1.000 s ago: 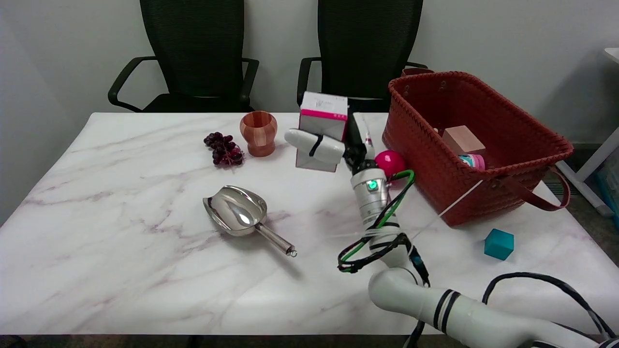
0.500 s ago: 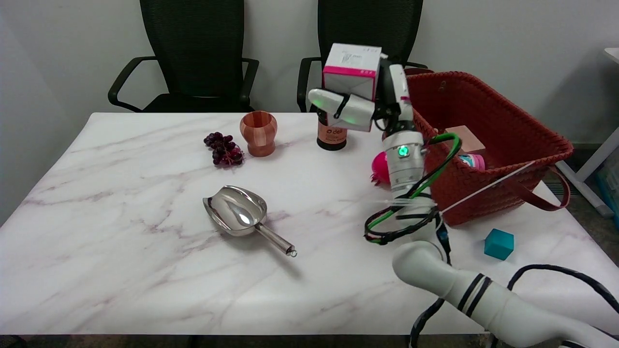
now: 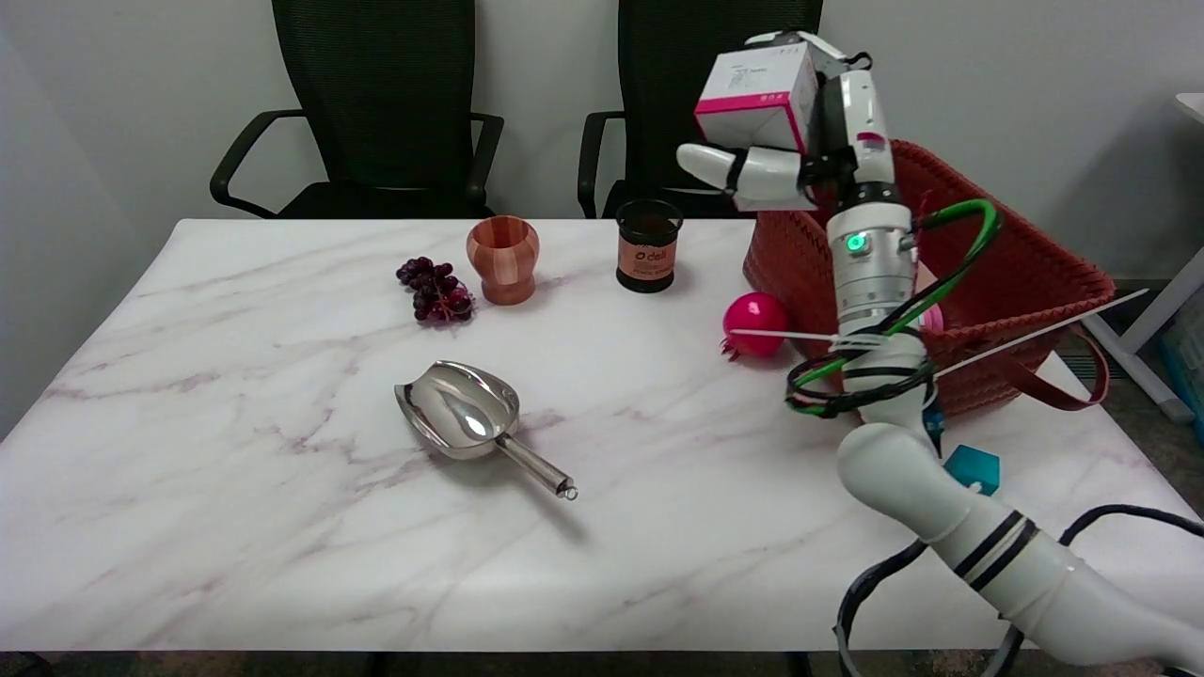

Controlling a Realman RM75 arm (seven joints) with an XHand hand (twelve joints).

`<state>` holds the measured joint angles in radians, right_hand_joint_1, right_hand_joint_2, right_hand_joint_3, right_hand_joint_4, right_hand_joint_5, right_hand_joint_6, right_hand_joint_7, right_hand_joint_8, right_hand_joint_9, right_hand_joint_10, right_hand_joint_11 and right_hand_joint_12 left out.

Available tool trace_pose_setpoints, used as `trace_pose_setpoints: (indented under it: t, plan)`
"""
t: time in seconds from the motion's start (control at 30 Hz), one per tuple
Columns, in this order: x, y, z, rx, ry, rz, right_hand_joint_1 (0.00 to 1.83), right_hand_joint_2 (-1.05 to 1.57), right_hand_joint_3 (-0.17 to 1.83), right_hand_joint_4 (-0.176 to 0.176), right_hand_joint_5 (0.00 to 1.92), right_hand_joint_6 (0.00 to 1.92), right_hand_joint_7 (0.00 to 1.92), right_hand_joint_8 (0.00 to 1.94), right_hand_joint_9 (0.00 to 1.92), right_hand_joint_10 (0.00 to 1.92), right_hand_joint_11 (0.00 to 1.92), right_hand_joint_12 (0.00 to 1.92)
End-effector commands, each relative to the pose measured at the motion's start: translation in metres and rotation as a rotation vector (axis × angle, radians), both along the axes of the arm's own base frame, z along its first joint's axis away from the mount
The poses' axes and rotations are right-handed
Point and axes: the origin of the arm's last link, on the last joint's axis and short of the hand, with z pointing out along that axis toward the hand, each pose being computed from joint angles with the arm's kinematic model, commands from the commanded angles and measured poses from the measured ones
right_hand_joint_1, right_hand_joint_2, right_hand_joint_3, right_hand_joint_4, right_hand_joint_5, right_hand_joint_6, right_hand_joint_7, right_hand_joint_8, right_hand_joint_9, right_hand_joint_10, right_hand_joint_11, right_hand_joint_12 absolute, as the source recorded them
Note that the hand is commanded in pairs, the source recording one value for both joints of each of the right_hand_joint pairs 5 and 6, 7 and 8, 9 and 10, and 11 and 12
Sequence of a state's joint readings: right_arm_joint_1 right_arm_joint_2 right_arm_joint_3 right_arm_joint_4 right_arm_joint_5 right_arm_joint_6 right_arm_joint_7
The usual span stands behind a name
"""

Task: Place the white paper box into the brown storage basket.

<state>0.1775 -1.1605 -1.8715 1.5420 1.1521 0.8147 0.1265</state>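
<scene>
My right hand [image 3: 809, 160] grips the white paper box [image 3: 755, 99], which has a pink band, and holds it high in the air. The box hangs tilted just left of and above the far-left corner of the brown woven storage basket [image 3: 1025, 254]. The thumb [image 3: 743, 171] lies across the near side of the box and the other fingers wrap its far side. The forearm stands upright in front of the basket and hides much of its inside.
On the marble table stand a dark "deli" cup [image 3: 647, 244], a wooden cup [image 3: 503, 258], grapes [image 3: 435, 290], a metal scoop [image 3: 470, 417], a pink ball [image 3: 755, 319] beside the basket and a teal cube [image 3: 974, 467] behind my arm. Two black chairs are behind the table.
The hand lifted the box off the table and carried it up and to the right toward the basket. The dark cup that stood behind the box came into view.
</scene>
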Motion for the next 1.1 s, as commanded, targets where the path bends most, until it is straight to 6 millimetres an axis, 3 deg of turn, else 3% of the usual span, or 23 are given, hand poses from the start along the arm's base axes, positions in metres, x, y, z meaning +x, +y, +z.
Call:
trace_pose_setpoints:
  t: [0.03, 0.27, 0.37, 0.53, 0.73, 1.1]
  plan:
    - [0.024, 0.013, 0.083, -0.287, 0.185, -0.235, 1.30, 0.30, 0.34, 0.000, 0.53, 0.53, 1.07, 1.07, 1.03, 1.03, 0.74, 0.74]
    - [0.023, 0.012, 0.129, -0.423, 0.243, -0.372, 1.31, 0.13, 0.42, 0.000, 0.44, 0.44, 1.02, 1.02, 0.97, 0.97, 0.62, 0.62]
    - [0.025, 0.010, 0.147, -0.486, 0.280, -0.423, 1.30, -0.07, 0.35, 0.000, 0.27, 0.27, 0.95, 0.95, 0.92, 0.92, 0.47, 0.47]
    - [0.018, -0.002, 0.176, -0.560, 0.335, -0.546, 1.27, -0.22, 0.21, 0.000, 0.28, 0.28, 0.93, 0.93, 0.90, 0.90, 0.47, 0.47]
    - [0.015, -0.016, 0.198, -0.584, 0.349, -0.621, 1.26, -0.22, 0.22, 0.000, 0.32, 0.32, 0.93, 0.93, 0.91, 0.91, 0.47, 0.47]
    - [0.026, -0.018, 0.219, -0.612, 0.355, -0.641, 1.25, -0.17, 0.19, 0.000, 0.31, 0.31, 0.94, 0.94, 0.93, 0.93, 0.50, 0.50]
